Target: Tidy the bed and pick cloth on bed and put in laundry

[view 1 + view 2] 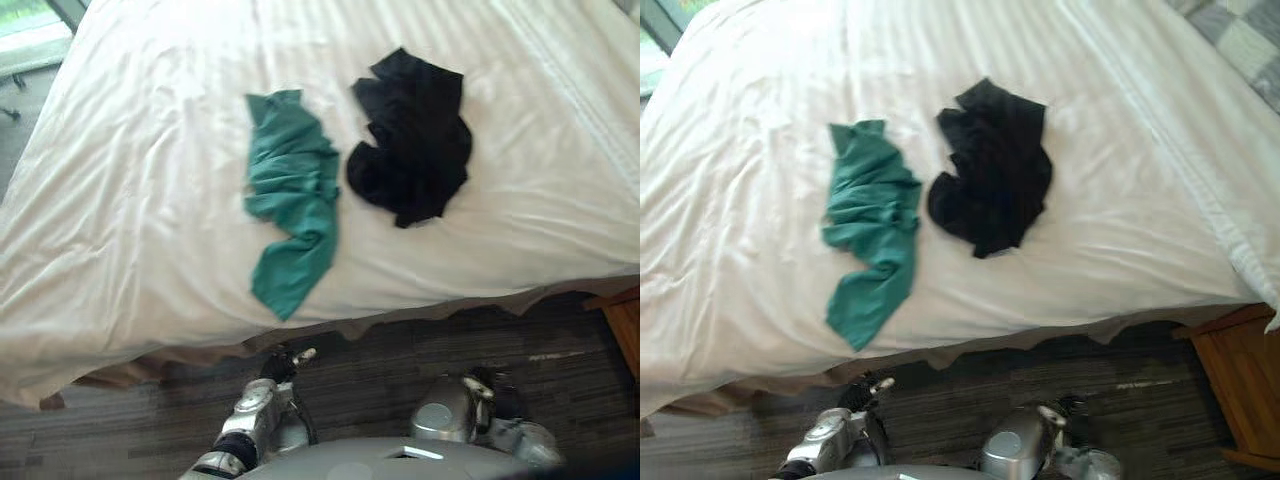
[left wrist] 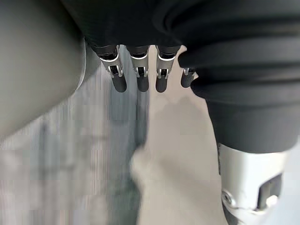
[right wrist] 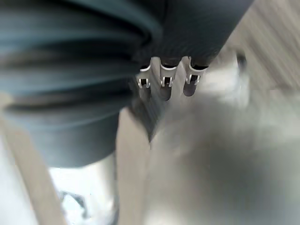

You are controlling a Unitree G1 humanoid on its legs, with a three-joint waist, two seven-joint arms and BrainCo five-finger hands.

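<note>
So, status: nothing ticked off yet, judging by the layout.

Wide bed under a white, lightly creased duvet. The cover lies mostly flat, with wrinkles toward the bed's near edge. Smoothing looks minor but not done.

Dark grey striped carpet floor runs along the bed's near edge.

Crumpled black cloth lies on the bed, about mid-width and well back from the near edge.

Crumpled teal-green cloth sits just beside the black one, toward the bed's left side. A thin strip of duvet seems to separate them. The green cloth's tail trails down close to the bed's near edge, so it's likely the easier first grab.

Brown wooden side table stands off the bed's near right corner.

Left hand hangs low over the carpet, short of the bed's near edge. Its fingers are straight and relaxed, and it holds nothing.

Right hand is the same: down by the carpet on the near side of the bed, fingers loose and extended, empty.

Remaining, as I read it: pick up both cloths, carry them to the laundry (can't tell where that is from here), then flatten the duvet. Call it 0% on the cloths.
</note>
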